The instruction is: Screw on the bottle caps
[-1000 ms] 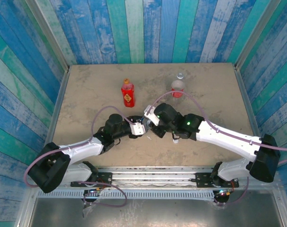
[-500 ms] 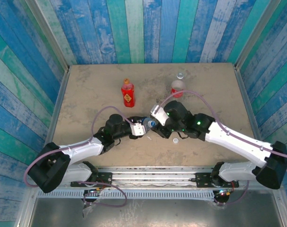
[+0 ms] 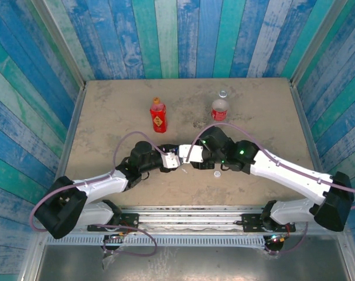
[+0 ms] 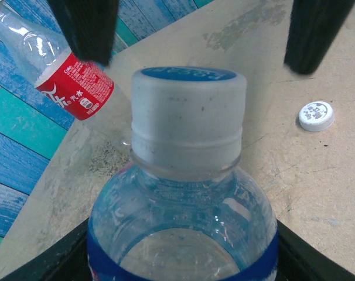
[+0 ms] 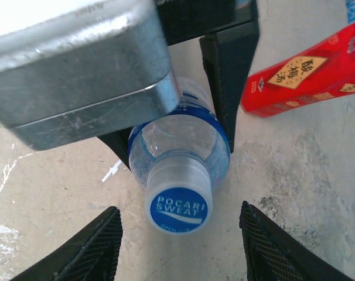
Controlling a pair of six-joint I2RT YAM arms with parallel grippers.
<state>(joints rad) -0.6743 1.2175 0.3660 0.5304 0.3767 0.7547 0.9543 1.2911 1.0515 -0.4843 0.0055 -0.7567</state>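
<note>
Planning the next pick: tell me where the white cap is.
Top view: the white cap lies on the table just near-side of the right arm, right of the bottle held by the left gripper.

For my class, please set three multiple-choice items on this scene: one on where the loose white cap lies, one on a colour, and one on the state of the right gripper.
1. Where is the loose white cap?
A flat on the table
B on top of a bottle
C off the table, on the rail

2. What colour is the top of the cap on the short clear bottle?
A orange
B blue
C green

3. How does the right gripper stand?
A shut on that cap
B open, one finger on either side of that cap
C shut on nothing

Key: 1 A, it lies alone on the bare surface. 2 B, the right wrist view shows a blue printed top. 3 B, gaps show between the cap and both fingers.
</note>
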